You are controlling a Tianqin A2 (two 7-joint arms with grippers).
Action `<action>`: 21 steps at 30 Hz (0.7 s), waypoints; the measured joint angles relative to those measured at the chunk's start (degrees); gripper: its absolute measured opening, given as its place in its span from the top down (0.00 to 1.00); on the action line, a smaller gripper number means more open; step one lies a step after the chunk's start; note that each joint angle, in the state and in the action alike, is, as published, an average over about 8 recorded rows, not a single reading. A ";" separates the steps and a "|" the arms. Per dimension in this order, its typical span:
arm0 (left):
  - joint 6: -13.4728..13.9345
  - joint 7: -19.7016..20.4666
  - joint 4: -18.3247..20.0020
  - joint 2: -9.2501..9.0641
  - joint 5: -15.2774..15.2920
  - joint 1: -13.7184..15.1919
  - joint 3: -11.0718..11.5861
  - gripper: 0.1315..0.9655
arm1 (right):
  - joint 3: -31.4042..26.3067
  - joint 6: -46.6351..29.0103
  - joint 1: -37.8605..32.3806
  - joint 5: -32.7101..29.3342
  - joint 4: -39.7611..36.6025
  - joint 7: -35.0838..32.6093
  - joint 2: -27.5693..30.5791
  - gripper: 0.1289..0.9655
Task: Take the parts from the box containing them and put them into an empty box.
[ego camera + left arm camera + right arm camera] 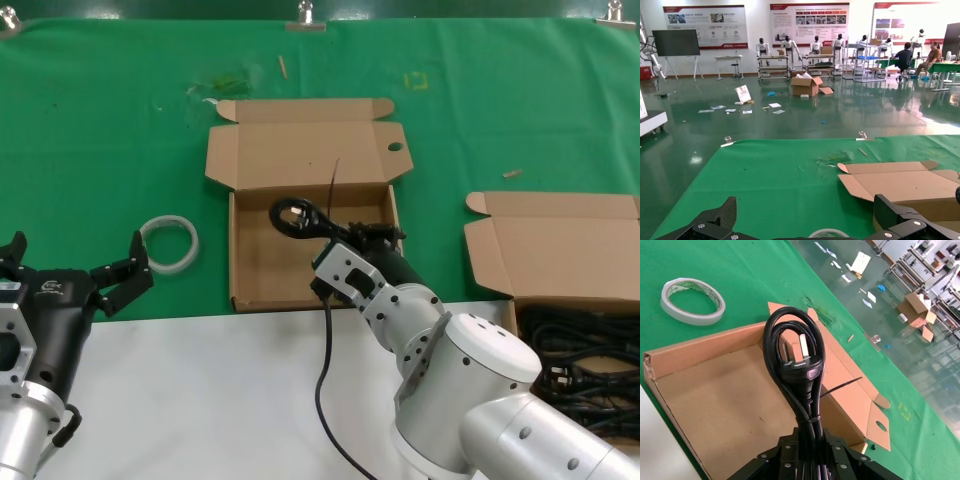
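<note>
My right gripper (352, 235) is shut on a bundled black power cord (300, 218), held over the empty box (262, 272) at the table's middle. The cord's looped end and moulded plug (801, 371) stick out beyond the fingers above the box's bare floor (730, 410); the arm's own cable runs down over the white table. That box's lid flap has a small round hole (395, 147). The box containing them (560, 250) stands at the far right with several more black cords (580, 350) inside. My left gripper (75, 262) waits open at the left edge, beside the white ring.
A white tape ring (170, 243) lies on the green cloth left of the middle box, also visible as the ring (692, 301) in the right wrist view. The white table edge (200, 400) runs along the front. Small scraps lie on the cloth behind the boxes.
</note>
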State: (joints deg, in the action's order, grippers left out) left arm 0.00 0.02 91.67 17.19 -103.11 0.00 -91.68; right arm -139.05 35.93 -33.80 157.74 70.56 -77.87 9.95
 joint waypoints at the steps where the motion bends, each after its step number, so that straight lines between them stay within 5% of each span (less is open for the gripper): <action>1: 0.00 0.00 0.00 0.00 0.00 0.00 0.00 0.00 | -0.02 -0.01 -0.01 0.00 0.00 0.02 0.00 0.89; 16: 0.00 0.00 0.00 0.00 0.00 0.00 0.00 0.00 | -0.04 -0.01 -0.02 0.00 0.00 0.06 0.00 0.78; 21: 0.00 0.00 0.00 0.00 0.00 0.00 0.00 0.00 | -0.04 -0.01 -0.02 0.00 0.00 0.06 0.00 0.67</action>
State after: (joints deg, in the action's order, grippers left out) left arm 0.00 0.02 91.67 17.19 -103.11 0.00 -91.68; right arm -139.09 35.92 -33.82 157.74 70.56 -77.81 9.95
